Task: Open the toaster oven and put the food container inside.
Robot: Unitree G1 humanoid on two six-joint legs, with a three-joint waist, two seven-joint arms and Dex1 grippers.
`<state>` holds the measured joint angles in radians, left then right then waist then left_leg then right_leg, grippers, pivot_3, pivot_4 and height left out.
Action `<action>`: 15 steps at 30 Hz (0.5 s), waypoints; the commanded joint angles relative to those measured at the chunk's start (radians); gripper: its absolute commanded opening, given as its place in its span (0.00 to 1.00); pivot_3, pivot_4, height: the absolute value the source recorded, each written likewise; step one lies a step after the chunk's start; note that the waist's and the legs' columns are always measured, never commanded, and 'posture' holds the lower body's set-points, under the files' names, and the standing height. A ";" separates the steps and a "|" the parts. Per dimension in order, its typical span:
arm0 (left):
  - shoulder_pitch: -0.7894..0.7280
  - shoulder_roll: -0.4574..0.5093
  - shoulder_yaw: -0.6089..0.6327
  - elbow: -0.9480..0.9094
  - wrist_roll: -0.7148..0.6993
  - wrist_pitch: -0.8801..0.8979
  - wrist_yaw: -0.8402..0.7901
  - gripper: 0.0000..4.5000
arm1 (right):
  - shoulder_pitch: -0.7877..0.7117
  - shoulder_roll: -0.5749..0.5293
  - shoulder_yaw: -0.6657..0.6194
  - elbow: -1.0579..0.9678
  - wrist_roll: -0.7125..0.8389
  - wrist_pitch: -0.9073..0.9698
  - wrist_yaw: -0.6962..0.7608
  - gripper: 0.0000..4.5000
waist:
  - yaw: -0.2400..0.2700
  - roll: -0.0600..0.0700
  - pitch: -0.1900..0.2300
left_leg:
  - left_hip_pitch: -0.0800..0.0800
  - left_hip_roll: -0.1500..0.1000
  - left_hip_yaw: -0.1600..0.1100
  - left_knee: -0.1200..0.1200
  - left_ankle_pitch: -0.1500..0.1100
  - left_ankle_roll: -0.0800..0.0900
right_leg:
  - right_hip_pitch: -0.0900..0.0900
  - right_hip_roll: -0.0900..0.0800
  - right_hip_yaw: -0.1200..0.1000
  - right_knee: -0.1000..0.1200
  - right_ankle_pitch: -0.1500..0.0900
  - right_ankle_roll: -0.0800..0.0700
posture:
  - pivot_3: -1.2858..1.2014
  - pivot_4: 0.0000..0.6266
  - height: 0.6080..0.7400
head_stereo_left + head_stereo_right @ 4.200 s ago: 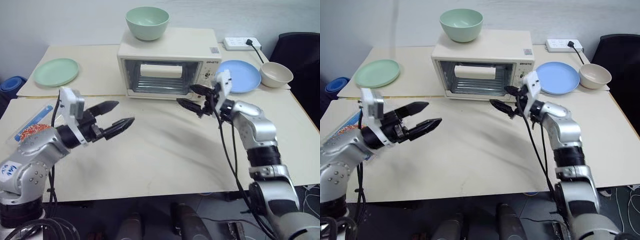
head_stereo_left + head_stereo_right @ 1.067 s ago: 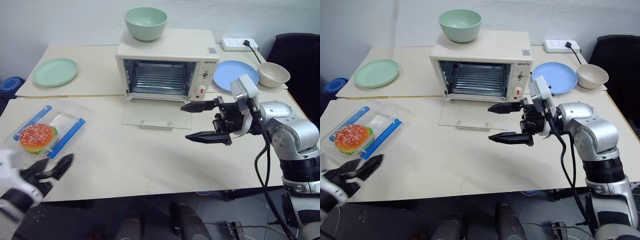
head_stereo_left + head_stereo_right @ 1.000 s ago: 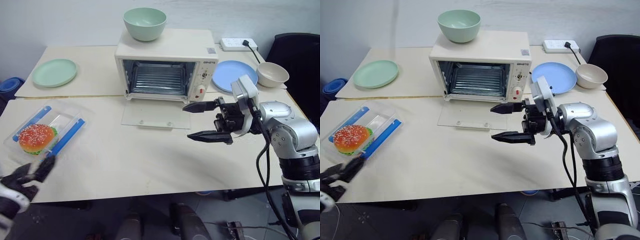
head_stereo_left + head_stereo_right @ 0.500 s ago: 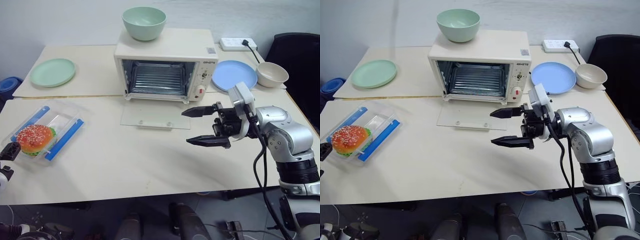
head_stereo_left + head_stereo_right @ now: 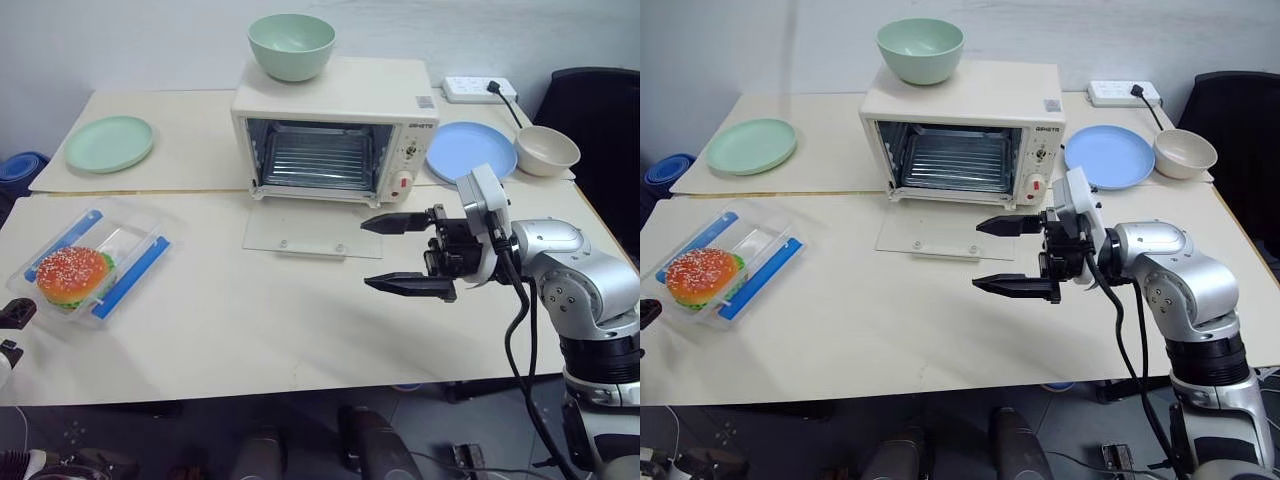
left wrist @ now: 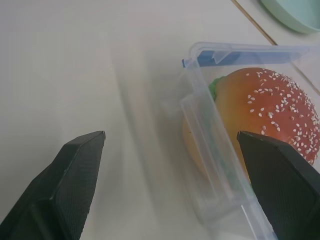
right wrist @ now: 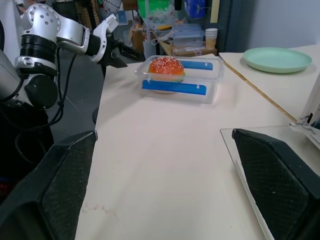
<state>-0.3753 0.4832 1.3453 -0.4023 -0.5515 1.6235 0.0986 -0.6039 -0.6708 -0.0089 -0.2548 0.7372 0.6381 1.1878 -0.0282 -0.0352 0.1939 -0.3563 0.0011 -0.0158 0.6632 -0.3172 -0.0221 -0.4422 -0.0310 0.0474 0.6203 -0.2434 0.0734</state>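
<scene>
Food container (image 5: 88, 265) with the burger is sitting near the table's (image 5: 250, 330) left edge, long axis running diagonally toward the far right. Left gripper (image 6: 170, 185) is hanging wide open just beside it, empty. Toaster oven (image 5: 335, 125) is facing front, door down. Right gripper (image 5: 400, 254) is hovering spread, empty

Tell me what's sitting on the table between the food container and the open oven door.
Nothing: in the left eye view, only bare tabletop lies between the food container and the toaster oven's lowered glass door.
</scene>
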 commanded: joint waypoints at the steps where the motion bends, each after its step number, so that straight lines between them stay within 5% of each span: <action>1: -0.043 0.034 -0.057 0.043 0.004 -0.009 0.061 1.00 | -0.018 0.004 -0.024 -0.041 0.031 0.008 -0.021 1.00 | 0.001 0.000 0.000 | 0.000 0.000 0.000 0.000 0.000 0.000 | 0.000 0.000 0.000 0.000 0.000 0.000 | 0.52 0.24 1.00; 15: -0.069 0.063 -0.030 0.116 0.012 -0.009 0.295 1.00 | 0.008 0.006 -0.030 -0.070 0.049 0.018 -0.072 1.00 | -0.003 0.000 0.000 | 0.000 0.000 0.001 0.000 0.000 0.000 | 0.000 0.000 0.000 0.001 0.000 0.000 | 0.52 0.24 1.00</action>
<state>-0.4564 0.5172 1.2983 -0.2977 -0.5333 1.6216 0.3691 -0.5976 -0.6625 -0.0087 -0.2855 0.7640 0.6578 1.1208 -0.0316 -0.0351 0.1939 -0.3559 0.0013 -0.0152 0.6628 -0.3173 -0.0225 -0.4426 -0.0307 0.0476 0.6210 -0.2433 0.0736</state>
